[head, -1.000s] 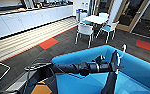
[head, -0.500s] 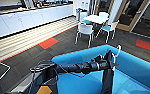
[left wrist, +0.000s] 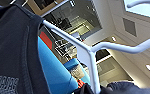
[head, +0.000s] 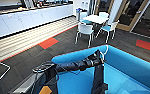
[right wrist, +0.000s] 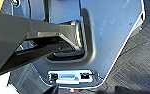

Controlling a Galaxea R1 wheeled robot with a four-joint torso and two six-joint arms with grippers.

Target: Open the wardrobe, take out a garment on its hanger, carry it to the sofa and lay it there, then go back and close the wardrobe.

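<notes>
A: Where is the shirt (head: 99, 77) now?

B: It hangs limp from its hanger (head: 104, 51), above the sofa (head: 131, 62) seat and near the backrest. The left pincer (head: 98, 58) holds the hanger up by the shoulder bar.

A: What might go wrong?

B: I judge the fabric could bunch into a heap if the hanger drops straight down. The hook could also snag on the backrest edge. A loose hold might let the hanger tilt and shed the shirt.

A: The right pincer?

B: I cannot tell its state.
</notes>
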